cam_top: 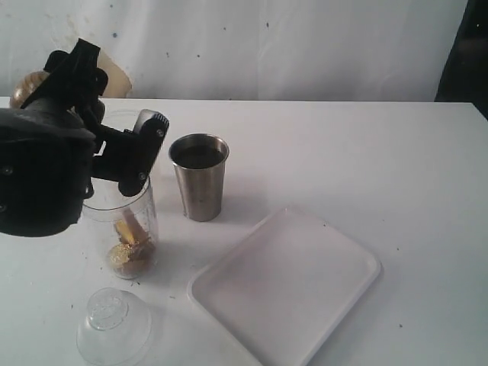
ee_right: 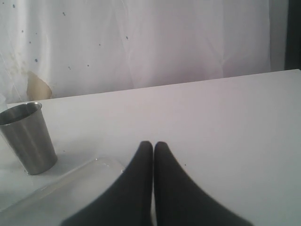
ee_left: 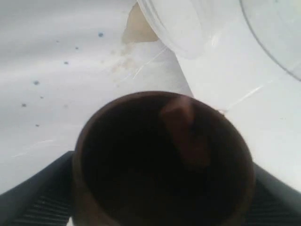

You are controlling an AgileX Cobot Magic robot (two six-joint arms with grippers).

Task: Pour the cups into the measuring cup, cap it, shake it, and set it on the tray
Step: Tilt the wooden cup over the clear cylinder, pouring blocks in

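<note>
My left gripper [ee_left: 160, 200] is shut on the round brown cup [ee_left: 162, 160]. The cup fills the left wrist view and its inside is dark. In the exterior view the left arm [cam_top: 46, 168] hangs over the clear measuring cup [cam_top: 122, 221], which holds golden-brown material [cam_top: 130, 258] at its bottom. A brown rounded edge [cam_top: 27, 82] peeks out behind the arm. The steel tumbler [cam_top: 198, 177] [ee_right: 29, 139] stands upright with dark contents. A frosted cup [ee_left: 181, 28] shows beyond the brown one. The white tray [cam_top: 286, 282] [ee_right: 61, 188] lies empty. My right gripper [ee_right: 153, 143] is shut and empty beside it.
The clear domed lid [cam_top: 113, 324] lies on the table in front of the measuring cup, near the tray's left corner. A white wall with a tan stain [cam_top: 114, 76] backs the table. A dark object [cam_top: 465, 53] stands at the far right.
</note>
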